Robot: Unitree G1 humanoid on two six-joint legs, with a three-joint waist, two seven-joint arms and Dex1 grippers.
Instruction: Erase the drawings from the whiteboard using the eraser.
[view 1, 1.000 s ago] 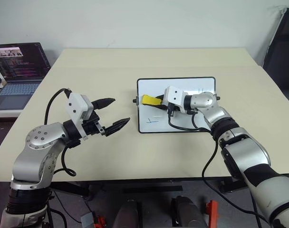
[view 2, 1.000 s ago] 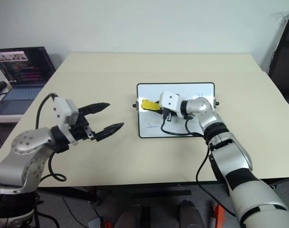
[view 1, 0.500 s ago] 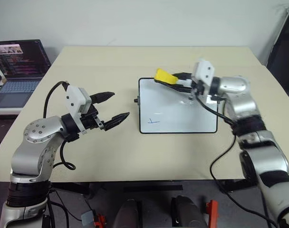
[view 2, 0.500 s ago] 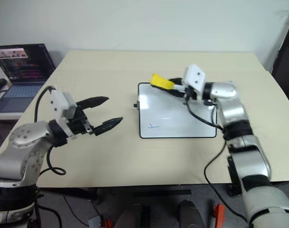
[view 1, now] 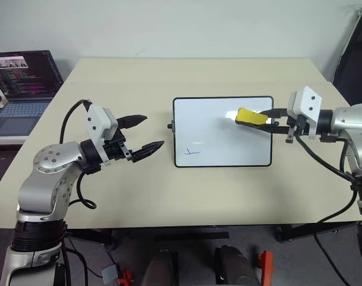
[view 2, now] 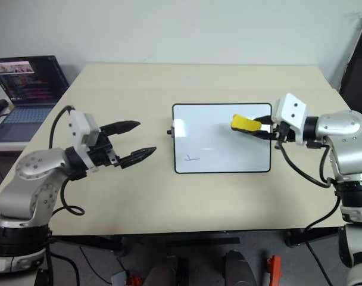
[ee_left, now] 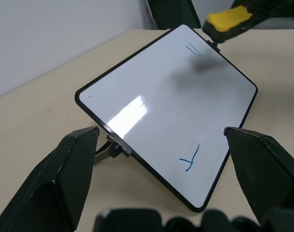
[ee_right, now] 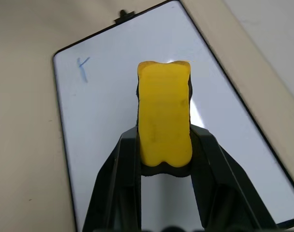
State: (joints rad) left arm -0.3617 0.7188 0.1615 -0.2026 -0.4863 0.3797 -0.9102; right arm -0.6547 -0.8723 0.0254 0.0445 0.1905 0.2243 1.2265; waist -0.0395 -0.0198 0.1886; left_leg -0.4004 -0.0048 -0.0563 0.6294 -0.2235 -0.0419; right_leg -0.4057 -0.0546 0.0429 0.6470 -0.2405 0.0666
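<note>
Whiteboard (view 1: 222, 131), small and black-framed, is seen lying flat on a beige table (view 1: 169, 190), with the robot's arms at either side of it. The eraser (view 1: 250, 116), a short yellow block with a dark underside, is clamped between the two black fingers of the right gripper (view 1: 265, 117) and is held above the board's right-hand part, apparently lifted clear of the surface. A blue cross-like mark (view 1: 192, 151) is left near the board's lower left corner, and a short blue stroke (ee_left: 192, 48) is visible near the far right corner in the left wrist view. The left gripper (view 1: 147, 132) is held over the table just left of the board, its fingers spread apart and empty. A laptop (view 1: 21, 80) stands off to the far left. The eraser is judged light and slightly yielding, best gripped by its long sides, as it is now. The glossy board is likely to slide when rubbed unless it is steadied at its frame.
</note>
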